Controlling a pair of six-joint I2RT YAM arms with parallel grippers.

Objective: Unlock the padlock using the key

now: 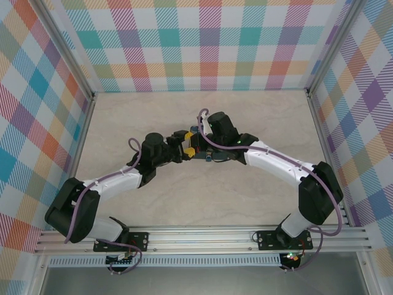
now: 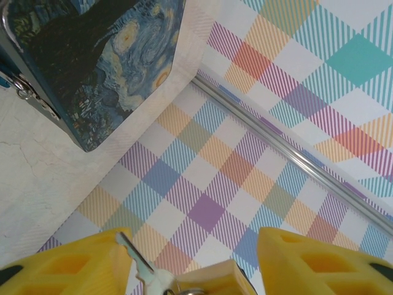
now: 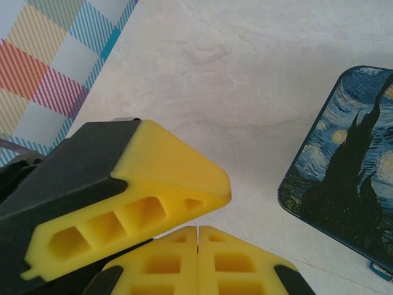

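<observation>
Meeting over the middle of the bench, the two arms bring their tips close together. The left jaws stand apart, with a wide gap between their yellow fingers. The key, thin and silvery, lies in that gap, its blade slanting up along the inner face of the left-hand finger. Just beside its head sits a yellow fingertip of the right jaws. The right jaws are together, their pads meeting at a seam; whether they pinch the key I cannot tell. The starry-night tin rests on the bench nearby. A sliver of blue by its metal latch may be the padlock, but it is too cropped to be sure.
</observation>
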